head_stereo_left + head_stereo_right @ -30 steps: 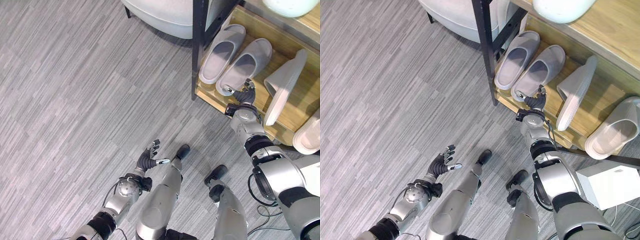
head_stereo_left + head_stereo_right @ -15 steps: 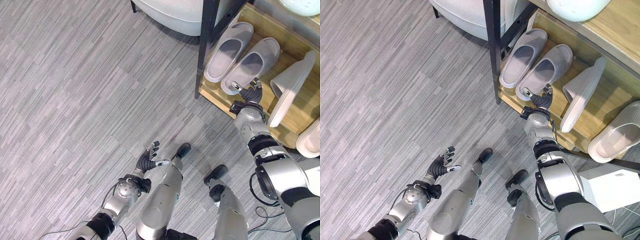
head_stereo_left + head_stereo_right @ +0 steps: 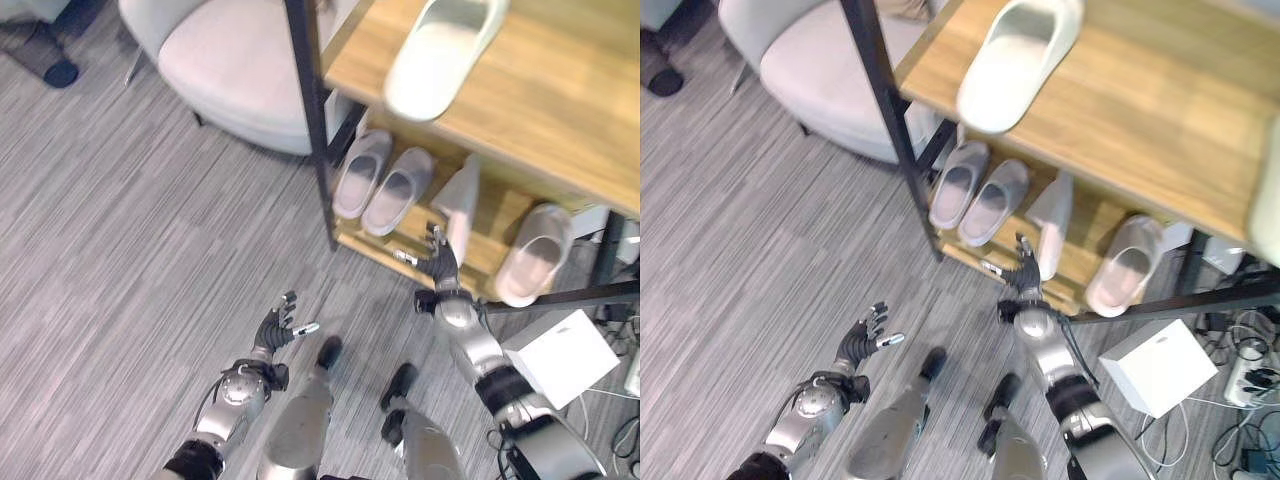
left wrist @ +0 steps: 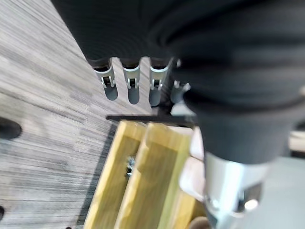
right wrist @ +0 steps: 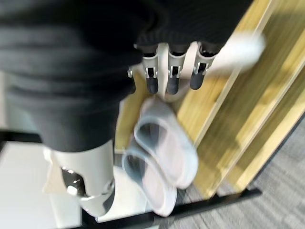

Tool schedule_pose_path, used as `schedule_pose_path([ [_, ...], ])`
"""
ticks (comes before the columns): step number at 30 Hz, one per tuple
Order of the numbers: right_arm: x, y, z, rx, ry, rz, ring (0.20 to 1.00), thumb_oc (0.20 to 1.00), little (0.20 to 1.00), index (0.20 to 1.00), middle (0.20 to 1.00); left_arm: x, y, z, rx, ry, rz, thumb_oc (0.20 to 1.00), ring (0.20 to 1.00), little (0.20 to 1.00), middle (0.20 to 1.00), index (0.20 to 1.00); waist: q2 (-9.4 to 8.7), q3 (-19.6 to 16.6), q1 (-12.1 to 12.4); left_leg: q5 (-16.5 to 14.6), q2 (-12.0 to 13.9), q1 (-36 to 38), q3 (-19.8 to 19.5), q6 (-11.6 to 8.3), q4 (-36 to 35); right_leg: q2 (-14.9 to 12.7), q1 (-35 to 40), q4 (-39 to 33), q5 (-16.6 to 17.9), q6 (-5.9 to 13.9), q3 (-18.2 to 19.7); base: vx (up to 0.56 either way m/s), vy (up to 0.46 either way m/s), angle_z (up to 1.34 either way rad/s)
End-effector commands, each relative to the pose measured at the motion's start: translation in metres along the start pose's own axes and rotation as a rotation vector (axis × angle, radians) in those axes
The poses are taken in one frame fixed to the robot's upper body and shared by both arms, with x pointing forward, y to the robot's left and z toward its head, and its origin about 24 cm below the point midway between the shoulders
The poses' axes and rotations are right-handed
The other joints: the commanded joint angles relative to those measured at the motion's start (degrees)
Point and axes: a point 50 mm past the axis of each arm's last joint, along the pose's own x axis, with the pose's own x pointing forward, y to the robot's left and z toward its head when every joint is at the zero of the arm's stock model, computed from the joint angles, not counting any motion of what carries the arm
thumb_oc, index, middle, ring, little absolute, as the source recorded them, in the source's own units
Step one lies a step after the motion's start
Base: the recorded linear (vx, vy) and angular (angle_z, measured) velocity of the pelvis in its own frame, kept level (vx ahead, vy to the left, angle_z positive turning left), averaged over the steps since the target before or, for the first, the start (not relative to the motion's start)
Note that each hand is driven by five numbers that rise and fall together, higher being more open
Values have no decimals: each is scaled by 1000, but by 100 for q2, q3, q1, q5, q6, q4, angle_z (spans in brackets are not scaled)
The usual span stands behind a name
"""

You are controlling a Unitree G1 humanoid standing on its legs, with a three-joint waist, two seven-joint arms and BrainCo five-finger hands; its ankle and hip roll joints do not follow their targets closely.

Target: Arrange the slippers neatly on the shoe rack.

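A wooden shoe rack [image 3: 560, 110] with a black frame stands ahead on the right. A white slipper [image 3: 440, 55] lies on its top shelf. The lower shelf holds a neat pair of grey slippers [image 3: 380, 182], a pale slipper tipped on its side [image 3: 460, 205] and another pale slipper [image 3: 535, 255] lying flat. My right hand [image 3: 435, 262] hovers open and empty just before the lower shelf's front edge, below the tipped slipper. In the right wrist view the straight fingers [image 5: 171, 81] point toward the grey pair [image 5: 162, 157]. My left hand [image 3: 280, 325] is open over the floor.
A pale upholstered chair [image 3: 230, 70] stands left of the rack. A white box [image 3: 560, 355] sits on the floor at the right, with a power strip [image 3: 1255, 380] beyond it. Grey striped floor [image 3: 120, 260] spreads to the left.
The camera has swung up, bringing the top shelf into view. My right hand has drawn back from the heel of the grey slipper to the shelf's front edge. The left hand is still open but has moved a little.
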Motion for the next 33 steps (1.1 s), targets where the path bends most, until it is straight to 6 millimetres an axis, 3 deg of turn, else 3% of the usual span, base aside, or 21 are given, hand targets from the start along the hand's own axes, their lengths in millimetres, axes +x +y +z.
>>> schedule_pose_path([
  [1, -6, -9, 22, -36, -135, 97, 1000, 1000, 1000, 1000, 1000, -4, 7, 1, 75, -22, -7, 1000, 1000, 1000, 1000, 1000, 36, -333, -67, -1003, -31, 589, 78, 339, -386, 37, 765, 71, -1313, 174, 32, 12, -70, -27],
  [6, -36, -11, 11, -59, -136, 243, 1000, 1000, 1000, 1000, 1000, -8, 8, 5, 113, -48, -40, 1000, 1000, 1000, 1000, 1000, 61, -547, -202, -915, 66, 943, 202, 303, -700, 118, 1019, -170, -1240, 182, 121, -19, -71, -14],
  [9, -61, -9, -7, -94, -86, 347, 1000, 1000, 1000, 1000, 1000, -10, -1, 11, 154, -81, -124, 1000, 1000, 1000, 1000, 1000, 103, -680, -310, -879, 119, 1096, 326, 279, -838, 163, 1110, -275, -1225, 188, 199, -27, -55, -14],
  [12, -89, -11, -45, -51, 90, 426, 1000, 1000, 1000, 1000, 1000, -11, -21, 17, 261, -110, -313, 1000, 1000, 1000, 1000, 1000, 186, -783, -528, -952, 168, 1240, 558, 284, -838, 201, 1108, -275, -1218, 212, 460, -31, -41, -16],
  [13, -89, -11, -45, -50, 90, 426, 1000, 1000, 1000, 1000, 1000, -11, -22, 17, 261, -110, -314, 1000, 1000, 1000, 1000, 1000, 184, -790, -526, -943, 163, 1227, 557, 287, -838, 196, 1096, -275, -1212, 214, 459, 8, -19, -34],
  [14, -96, -16, -65, -43, 192, 420, 1000, 1000, 1000, 1000, 1000, -12, -36, 16, 364, -101, -444, 1000, 1000, 1000, 1000, 1000, 225, -844, -664, -987, 185, 1313, 659, 295, -838, 213, 1107, -275, -1219, 221, 615, 3, -6, -45],
  [15, -95, -16, -65, -43, 192, 419, 1000, 1000, 1000, 1000, 1000, -12, -36, 16, 364, -101, -444, 1000, 1000, 1000, 1000, 1000, 225, -840, -651, -991, 187, 1318, 668, 295, -838, 214, 1108, -275, -1219, 220, 625, 10, -16, -50],
  [17, -99, -22, -82, -52, 274, 407, 1000, 1000, 1000, 1000, 1000, -10, -58, 31, 513, -175, -601, 1000, 1000, 1000, 1000, 1000, 264, -882, -780, -1047, 218, 1408, 784, 295, -838, 237, 1116, -275, -1238, 225, 780, 14, -11, -31],
  [21, -97, -36, -97, -75, 339, 333, 1000, 1000, 1000, 1000, 1000, -18, -100, 100, 576, -483, -811, 1000, 1000, 1000, 1000, 1000, 309, -967, -971, -1112, 246, 1529, 880, 301, -838, 263, 1150, -275, -1237, 244, 938, 25, -18, -36],
  [22, -95, -35, -97, -81, 336, 332, 1000, 1000, 1000, 1000, 1000, -19, -106, 114, 543, -536, -828, 1000, 1000, 1000, 1000, 1000, 314, -976, -999, -1126, 247, 1559, 890, 305, -838, 266, 1161, -275, -1238, 242, 962, 31, -20, -13],
  [23, -93, -34, -95, -75, 325, 324, 1000, 1000, 1000, 1000, 1000, -20, -114, 144, 441, -643, -832, 1000, 1000, 1000, 1000, 1000, 314, -1023, -1057, -1146, 244, 1591, 907, 305, -838, 264, 1181, -275, -1240, 244, 984, 22, -11, -8],
  [24, -93, -34, -95, -75, 324, 323, 1000, 1000, 1000, 1000, 1000, -20, -114, 145, 440, -643, -833, 1000, 1000, 1000, 1000, 1000, 316, -1015, -1054, -1147, 245, 1594, 908, 305, -838, 265, 1183, -275, -1240, 244, 985, 0, 0, 0],
  [25, -92, -34, -93, -71, 314, 316, 1000, 1000, 1000, 1000, 1000, -21, -121, 178, 320, -752, -810, 1000, 1000, 1000, 1000, 1000, 308, -1060, -1114, -1164, 242, 1614, 927, 310, -838, 258, 1191, -275, -1238, 249, 1011, 3, -4, -8],
  [29, -93, -31, -91, -47, 302, 302, 1000, 1000, 1000, 1000, 1000, -17, -114, 235, 228, -959, -650, 1000, 1000, 1000, 1000, 1000, 312, -1114, -1190, -1155, 213, 1606, 959, 336, -838, 240, 1170, -275, -1198, 256, 1065, 10, 4, -7],
  [31, -93, -29, -91, -32, 296, 297, 1000, 1000, 1000, 1000, 1000, -16, -102, 261, 312, -1076, -500, 1000, 1000, 1000, 1000, 1000, 309, -1128, -1201, -1158, 204, 1610, 983, 344, -838, 234, 1159, -275, -1182, 264, 1091, 18, 19, -4],
  [32, -95, -27, -91, -22, 295, 302, 1000, 1000, 1000, 1000, 1000, -10, -89, 281, 432, -1157, -335, 1000, 1000, 1000, 1000, 1000, 307, -1131, -1212, -1168, 203, 1625, 1019, 349, -838, 230, 1146, -275, -1165, 278, 1136, 20, 21, -3],
  [33, -95, -27, -91, -22, 295, 302, 1000, 1000, 1000, 1000, 1000, -10, -89, 281, 432, -1157, -335, 1000, 1000, 1000, 1000, 1000, 307, -1131, -1211, -1168, 203, 1625, 1020, 349, -838, 230, 1147, -275, -1165, 278, 1137, 21, 27, -4],
])
